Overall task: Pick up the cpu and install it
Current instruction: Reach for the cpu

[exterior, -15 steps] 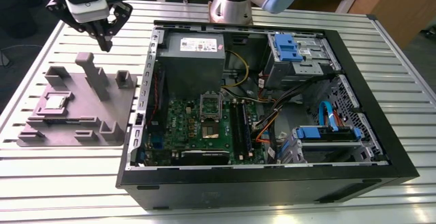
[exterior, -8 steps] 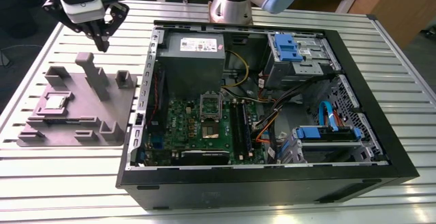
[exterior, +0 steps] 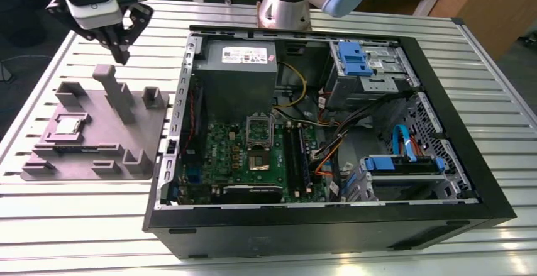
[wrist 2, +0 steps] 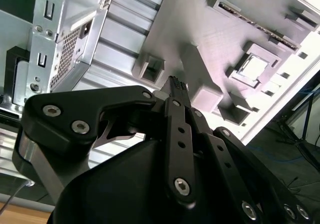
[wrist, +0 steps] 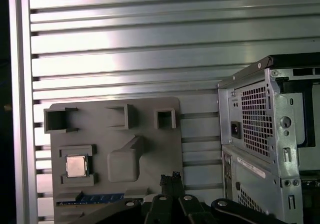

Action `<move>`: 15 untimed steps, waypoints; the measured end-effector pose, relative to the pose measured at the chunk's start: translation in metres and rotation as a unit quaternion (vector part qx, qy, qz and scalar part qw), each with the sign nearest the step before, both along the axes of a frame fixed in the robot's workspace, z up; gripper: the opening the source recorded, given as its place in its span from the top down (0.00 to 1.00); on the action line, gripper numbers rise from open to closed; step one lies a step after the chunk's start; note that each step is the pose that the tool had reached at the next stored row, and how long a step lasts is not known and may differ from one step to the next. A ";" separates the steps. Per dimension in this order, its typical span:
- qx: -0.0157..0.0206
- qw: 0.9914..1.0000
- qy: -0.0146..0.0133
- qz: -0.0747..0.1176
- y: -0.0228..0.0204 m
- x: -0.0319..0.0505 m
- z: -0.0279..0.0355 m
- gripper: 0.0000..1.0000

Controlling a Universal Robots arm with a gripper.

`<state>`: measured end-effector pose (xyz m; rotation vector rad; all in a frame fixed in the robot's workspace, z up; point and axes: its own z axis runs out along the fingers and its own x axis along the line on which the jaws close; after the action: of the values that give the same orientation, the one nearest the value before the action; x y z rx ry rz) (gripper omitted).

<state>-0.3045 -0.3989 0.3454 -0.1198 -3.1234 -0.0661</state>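
I judge this is the approach step, nothing picked yet; my hand [exterior: 123,56] hangs above the grey tray [exterior: 149,131], close over its tall post [exterior: 117,93], fingers pinched together and empty; the cpu [exterior: 69,126] lies flat in its square pocket on that tray, on the worktop [exterior: 75,226] beside the computer case [exterior: 336,232], apart from the hand; to my mind the pick calls for parted fingers centred squarely over the chip.
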 end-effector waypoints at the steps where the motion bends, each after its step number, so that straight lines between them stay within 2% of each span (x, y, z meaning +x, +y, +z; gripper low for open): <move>1: 0.000 1.000 0.000 0.000 0.0000 -0.0016 -0.0001 0.90; 12: 0.000 1.000 0.000 0.000 0.0000 -0.0192 -0.0011 0.90; 13: 0.000 1.000 0.000 0.000 0.0000 -0.0259 -0.0015 0.90; 15: 0.000 1.000 0.000 0.000 0.0000 -0.0312 -0.0018 0.90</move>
<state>-0.3356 -0.3990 0.3436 -0.1197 -3.1228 -0.0660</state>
